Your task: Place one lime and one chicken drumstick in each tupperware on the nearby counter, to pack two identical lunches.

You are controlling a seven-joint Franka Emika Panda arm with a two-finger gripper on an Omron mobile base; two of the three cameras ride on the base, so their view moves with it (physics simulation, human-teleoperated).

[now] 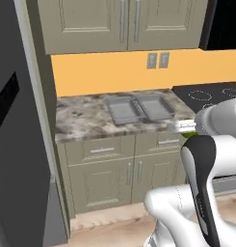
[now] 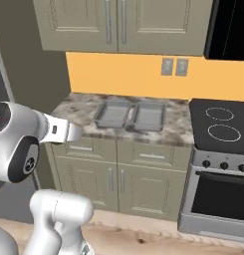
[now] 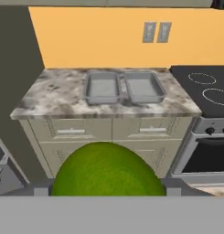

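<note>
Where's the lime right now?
The lime sits between the tool's fingers at the bottom of the hand view, out in front of the lower cabinets and short of the counter with the two trays.

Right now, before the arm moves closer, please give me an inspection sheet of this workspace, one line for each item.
Surface: speckled stone counter over beige cabinets.
Job's things: two grey tupperware, left one and right one, side by side on the counter, both with nothing inside; a lime sits between the fingertips, close to the hand camera. No chicken drumstick seen.
Clutter: nothing seen.
Grippers: gripper shut on the lime, with wide jaws, held in front of the cabinets.
Cables: nothing seen.
Surroundings: black stovetop and oven right of the counter; orange wall with two outlets; upper cabinets.
</note>
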